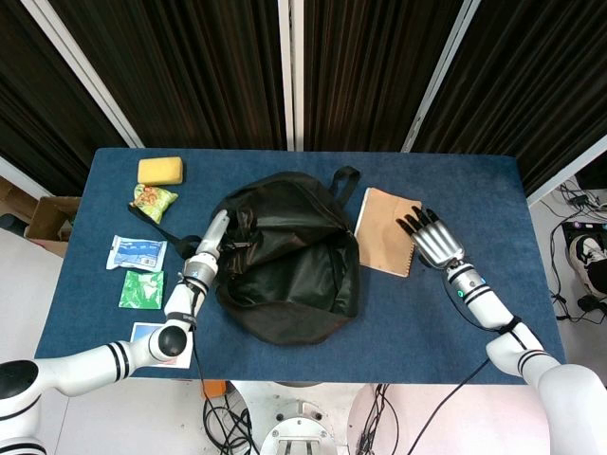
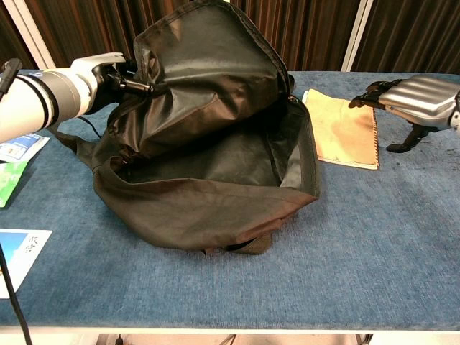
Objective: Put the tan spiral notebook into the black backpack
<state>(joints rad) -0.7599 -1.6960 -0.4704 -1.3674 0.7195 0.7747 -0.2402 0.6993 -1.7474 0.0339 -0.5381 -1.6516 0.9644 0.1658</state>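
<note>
**Backpack held open, notebook flat beside it**

The black backpack (image 1: 285, 256) is held open at its upper flap by the left hand (image 1: 216, 239), whose fingers appear to be clamped on the fabric, though the grip is partly hidden. The tan spiral notebook (image 1: 387, 230) is laid flat on the blue table (image 1: 455, 313), just right of the backpack. The right hand (image 1: 432, 239) is seen at the notebook's spiral edge, fingers spread, nothing held.

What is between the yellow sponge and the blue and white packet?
In the head view, a green and orange snack bag lies between the yellow sponge and the blue and white packet, on the blue table.
</note>
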